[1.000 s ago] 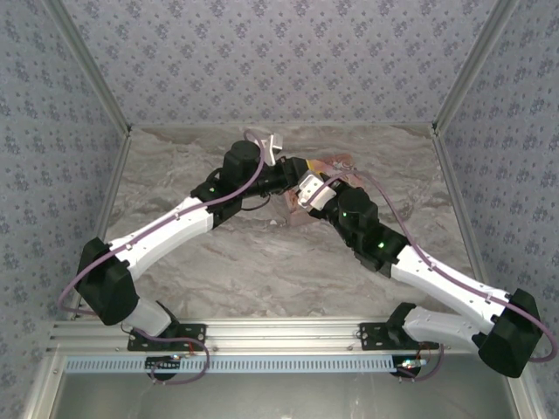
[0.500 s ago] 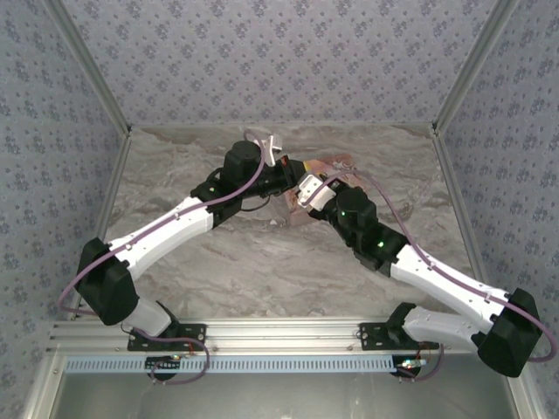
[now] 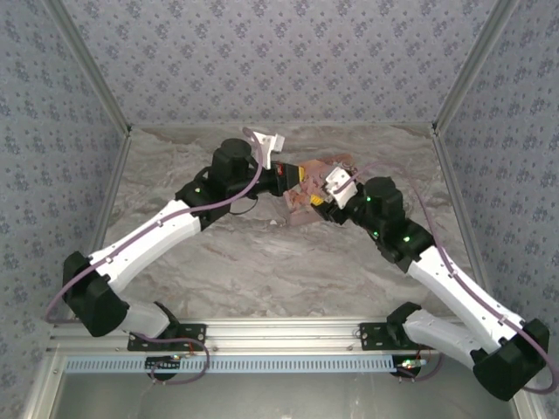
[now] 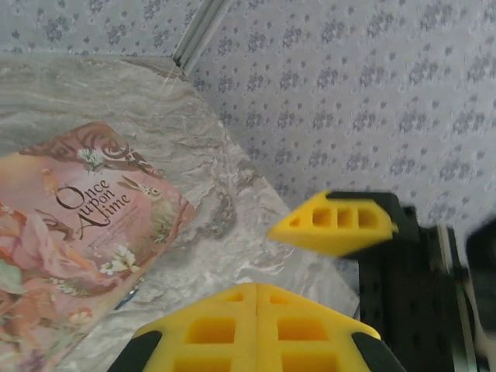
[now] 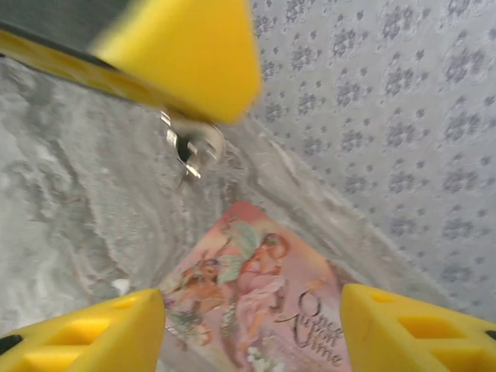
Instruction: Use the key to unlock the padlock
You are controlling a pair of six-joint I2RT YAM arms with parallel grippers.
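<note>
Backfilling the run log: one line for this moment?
left fingers shut, small silvery metal item at their tip, hold unclear | right fingers open | pink illustrated box flat on grey marble table

The counter (image 4: 232, 194) looks like smooth marble; the pink box (image 4: 77, 232) is printed card; the left hand (image 4: 256, 291) has matt yellow plastic fingers (image 4: 209, 329).
</note>
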